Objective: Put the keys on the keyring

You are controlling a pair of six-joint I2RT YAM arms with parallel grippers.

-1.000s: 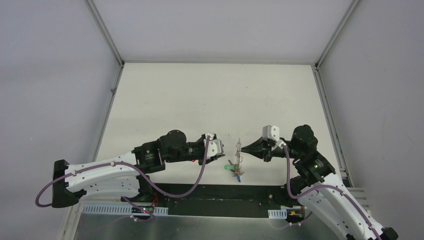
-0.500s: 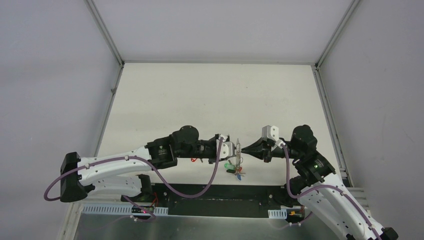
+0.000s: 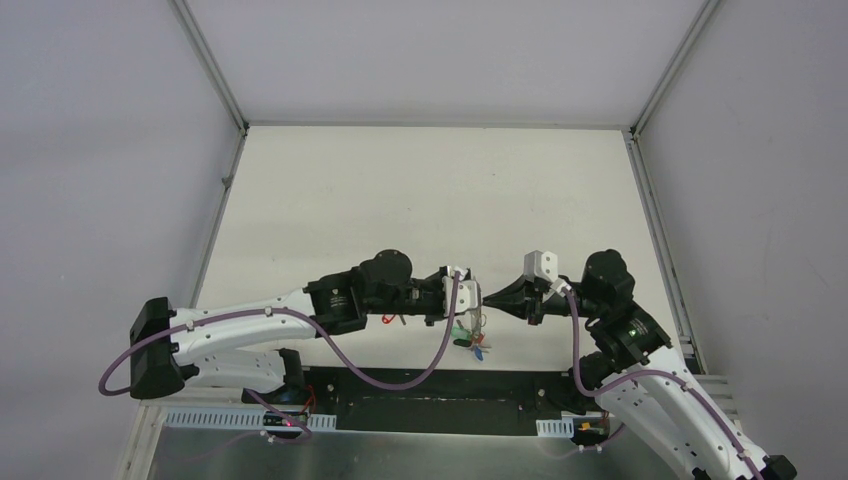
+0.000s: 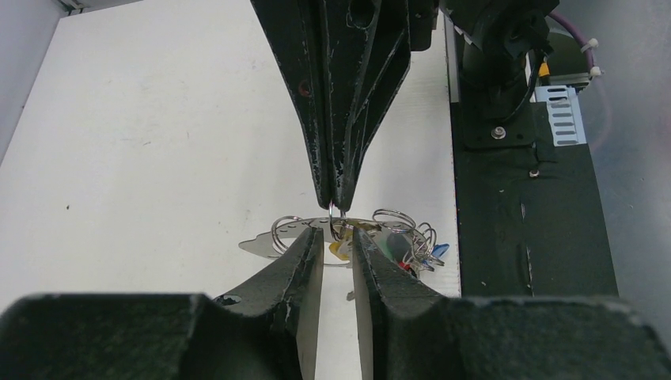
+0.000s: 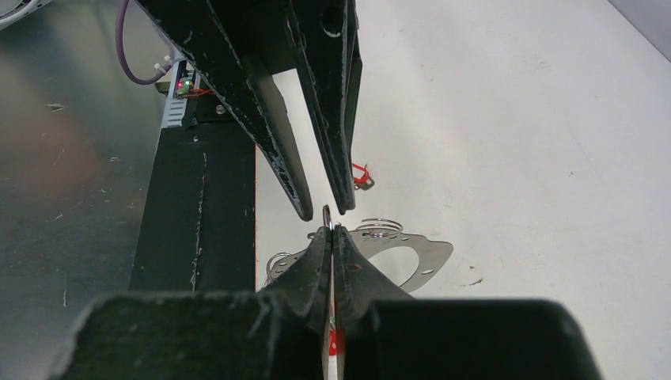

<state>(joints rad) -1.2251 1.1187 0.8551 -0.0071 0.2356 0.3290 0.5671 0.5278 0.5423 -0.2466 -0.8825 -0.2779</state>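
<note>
My right gripper is shut on the keyring, a thin dark wire hoop seen edge-on, with a short loop of it poking out past the fingertips. In the left wrist view the keyring hangs from those shut tips. My left gripper faces it tip to tip. Its jaws stand a narrow gap apart, one on each side of the wire, not touching it. The keys, with green, red and blue heads, hang in a bunch below the hoop.
A flat silvery plate with a large hole and wire coils hangs with the keys just below the fingertips. A small red bit lies on the white table. A black strip runs along the near edge.
The left arm has reached right until its fingertips meet the right gripper's, and its jaws have narrowed around the wire. The right arm has held still with the keyring.
</note>
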